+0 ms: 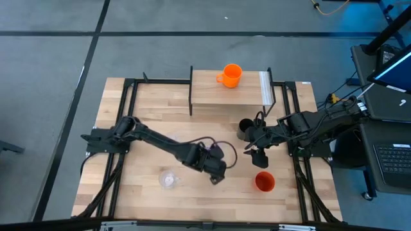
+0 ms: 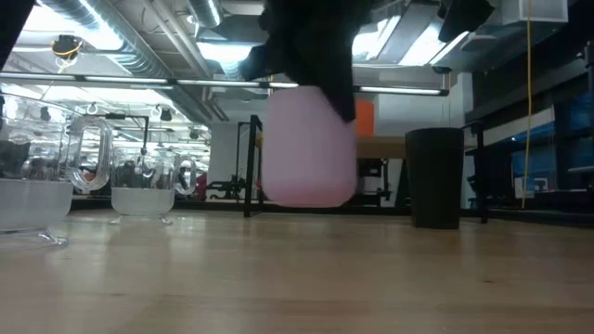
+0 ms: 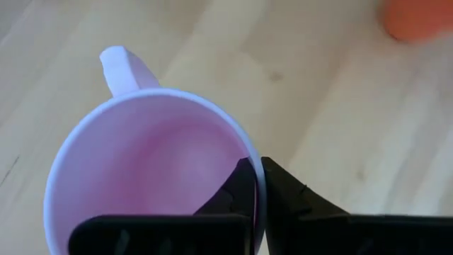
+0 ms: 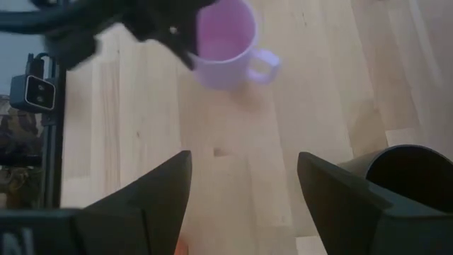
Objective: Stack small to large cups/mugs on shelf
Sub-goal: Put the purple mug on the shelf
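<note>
Currently I am holding the lilac handled mug with my left gripper, its fingers pinched on the rim, one inside and one outside the wall. In the low view the mug is hanging clear of the tabletop, near the middle of the frame. In the high view my left gripper is sitting at centre frame, low of the shelf.

As far as I can judge, the task is barely begun: only the orange handled mug is standing on the shelf, near the top centre of the high view. The lilac mug is in transit, and the rest are waiting on the table. A clear tumbler is standing at lower left of centre, the red-orange cup at lower right, and the taller black cup right of centre. The low view is showing clear glassware at its left edge.

My right gripper is hovering with its fingers spread wide and empty, just beside the black cup. That arm and the black cup are sitting beside my likely path to the shelf.
</note>
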`<act>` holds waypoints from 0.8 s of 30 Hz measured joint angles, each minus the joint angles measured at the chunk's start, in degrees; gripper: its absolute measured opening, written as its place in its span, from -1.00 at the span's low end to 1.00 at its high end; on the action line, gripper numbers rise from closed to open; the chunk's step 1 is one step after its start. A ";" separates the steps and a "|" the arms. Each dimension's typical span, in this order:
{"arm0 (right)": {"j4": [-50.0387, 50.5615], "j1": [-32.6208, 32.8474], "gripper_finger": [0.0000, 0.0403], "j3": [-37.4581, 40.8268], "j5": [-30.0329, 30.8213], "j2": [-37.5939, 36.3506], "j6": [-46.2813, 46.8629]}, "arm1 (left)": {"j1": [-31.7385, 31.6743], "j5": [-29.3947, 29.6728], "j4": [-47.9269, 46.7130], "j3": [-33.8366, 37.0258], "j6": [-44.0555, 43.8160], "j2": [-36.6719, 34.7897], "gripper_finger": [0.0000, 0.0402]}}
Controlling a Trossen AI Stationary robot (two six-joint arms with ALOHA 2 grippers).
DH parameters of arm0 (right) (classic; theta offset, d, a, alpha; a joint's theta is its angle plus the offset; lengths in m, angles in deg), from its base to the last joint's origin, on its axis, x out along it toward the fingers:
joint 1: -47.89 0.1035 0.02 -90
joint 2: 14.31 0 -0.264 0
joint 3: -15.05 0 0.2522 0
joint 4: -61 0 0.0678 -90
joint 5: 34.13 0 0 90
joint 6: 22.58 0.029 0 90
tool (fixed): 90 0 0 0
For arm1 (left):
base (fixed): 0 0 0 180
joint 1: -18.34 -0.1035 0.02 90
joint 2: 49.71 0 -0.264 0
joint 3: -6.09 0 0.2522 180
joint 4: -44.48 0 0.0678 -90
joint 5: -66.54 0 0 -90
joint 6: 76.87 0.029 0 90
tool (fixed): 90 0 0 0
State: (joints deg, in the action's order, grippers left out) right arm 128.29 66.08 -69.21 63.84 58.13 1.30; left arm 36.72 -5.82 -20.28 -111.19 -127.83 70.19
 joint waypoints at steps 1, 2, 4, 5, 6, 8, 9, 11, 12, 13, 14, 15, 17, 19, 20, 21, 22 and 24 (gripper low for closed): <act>-0.04 0.00 0.28 0.00 0.01 0.00 0.13 | -0.71 -0.32 -0.29 -0.01 -1.16 0.00 -0.99; -0.04 -0.01 0.28 0.00 0.02 0.00 0.11 | -1.31 -0.09 -0.25 0.00 -1.39 0.00 -0.99; -0.04 -0.02 0.28 0.00 0.02 0.00 0.02 | -2.51 1.31 -0.18 -0.02 -1.54 0.02 -0.99; -0.04 0.00 0.28 0.00 0.02 0.00 0.03 | -3.15 1.34 0.02 -0.04 -1.91 0.02 -0.99; -0.02 -0.01 0.28 0.00 0.02 0.00 0.03 | -3.79 1.16 0.00 -0.04 -2.44 0.02 -0.99; -0.02 -0.02 0.28 0.00 0.02 0.00 -0.02 | -4.90 1.03 -0.79 0.02 -2.67 0.05 -0.99; -0.01 -0.01 0.28 0.00 0.01 0.00 -0.02 | -5.40 1.12 -0.79 0.09 -2.82 0.47 -0.99; 0.01 0.00 0.28 0.00 0.02 0.00 -0.07 | -6.15 2.10 -0.58 0.26 -3.03 1.74 -0.99; 0.05 -0.02 0.28 0.00 0.01 0.00 -0.09 | -6.20 2.56 -1.71 0.56 -3.41 2.04 -0.99; 0.07 0.00 0.28 0.00 0.02 0.00 -0.09 | -6.27 2.63 -2.32 0.62 -4.05 2.27 -0.99; 0.09 0.00 0.28 0.00 0.02 0.00 -0.11 | -6.52 2.59 -1.21 0.43 -4.24 2.56 -0.99; 0.12 -0.02 0.28 0.00 0.02 0.02 -0.15 | -6.66 2.47 -0.27 0.24 -4.37 2.71 -0.99; 0.22 -0.02 0.28 0.00 0.01 0.02 -0.20 | -6.76 2.19 -1.74 0.34 -4.44 2.81 -0.97; 0.32 -0.02 0.28 0.00 0.02 0.03 -0.31 | -6.89 1.74 -0.61 0.37 -4.14 3.51 -0.91; 0.34 0.00 0.28 0.00 0.02 0.04 -0.40 | -6.89 1.78 -0.29 0.35 -4.00 3.69 -0.87; 0.36 0.00 0.28 0.00 0.02 0.04 -0.44 | -6.89 1.72 -0.79 0.35 -4.00 3.69 -0.82; 0.39 -0.01 0.28 0.00 0.02 0.02 -0.44 | -6.89 1.71 -0.75 0.35 -3.92 3.68 -0.78; 0.66 0.00 0.28 0.02 0.02 0.04 -0.48 | -6.99 1.31 0.09 0.35 -3.23 3.67 -0.71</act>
State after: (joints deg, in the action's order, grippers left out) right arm 128.96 66.08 -69.19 63.86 58.18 0.82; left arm 29.73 -4.51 -20.19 -110.84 -131.06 73.86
